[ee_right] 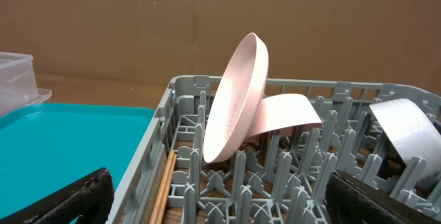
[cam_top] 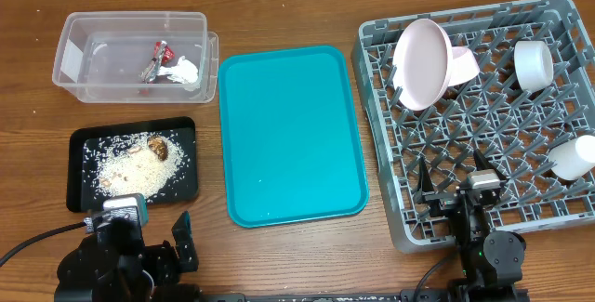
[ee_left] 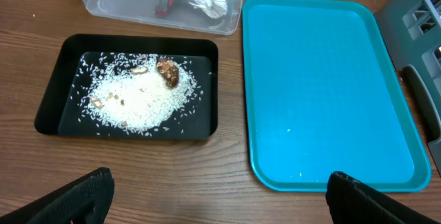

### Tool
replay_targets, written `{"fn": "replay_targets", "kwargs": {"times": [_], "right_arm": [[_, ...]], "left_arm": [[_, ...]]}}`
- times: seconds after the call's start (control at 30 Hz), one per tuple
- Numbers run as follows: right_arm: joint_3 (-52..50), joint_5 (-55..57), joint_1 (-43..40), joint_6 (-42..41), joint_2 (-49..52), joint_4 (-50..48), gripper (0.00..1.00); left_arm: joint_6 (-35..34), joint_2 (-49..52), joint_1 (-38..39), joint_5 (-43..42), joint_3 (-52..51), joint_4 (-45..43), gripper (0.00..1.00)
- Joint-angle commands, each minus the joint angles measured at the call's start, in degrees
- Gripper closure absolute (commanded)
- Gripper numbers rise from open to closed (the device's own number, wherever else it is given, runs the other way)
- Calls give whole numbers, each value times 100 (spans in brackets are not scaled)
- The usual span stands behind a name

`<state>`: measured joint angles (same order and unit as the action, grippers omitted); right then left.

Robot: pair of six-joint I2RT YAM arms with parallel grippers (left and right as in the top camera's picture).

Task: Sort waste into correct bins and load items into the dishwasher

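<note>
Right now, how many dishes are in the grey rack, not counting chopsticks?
4: a plate at the far left, a bowl beside it, another bowl at the far right, a cup by the right edge. Smaller pieces could be hidden.

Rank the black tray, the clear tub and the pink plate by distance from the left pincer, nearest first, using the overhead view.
Measured from the left pincer:
1. Black tray, just ahead of it, on the left side.
2. Clear tub, beyond the tray, at the far left.
3. Pink plate, across the table, standing in the grey rack.
</note>
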<state>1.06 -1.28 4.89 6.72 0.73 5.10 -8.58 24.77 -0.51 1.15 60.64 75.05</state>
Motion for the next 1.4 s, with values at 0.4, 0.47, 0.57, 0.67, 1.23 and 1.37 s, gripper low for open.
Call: {"fn": "replay_targets", "kwargs": {"times": [0.4,0.47,0.57,0.67,1.23,1.37], "right_arm": [[-61,-31,-24,39,-57,-44,0],[-61,-31,-24,39,-57,-42,0],[-61,-31,-24,39,-57,-44,0],[-61,-31,-24,39,-57,-44,0],[-61,-31,-24,39,-57,-42,0],[-61,-31,-24,39,-57,-42,0]], "left_arm": [[240,-540,-22,140,-1967,-2144,0],[232,-811,-22,68,-2500,-2623,0],[214,-1318,-22,31,-3289,-3405,0],[214,-1803,-22,33,-3934,-4089,0],[245,-2459,-26,70,-6037,-7580,0],[391,-2459,-20,70,-6037,-7180,0]]}}
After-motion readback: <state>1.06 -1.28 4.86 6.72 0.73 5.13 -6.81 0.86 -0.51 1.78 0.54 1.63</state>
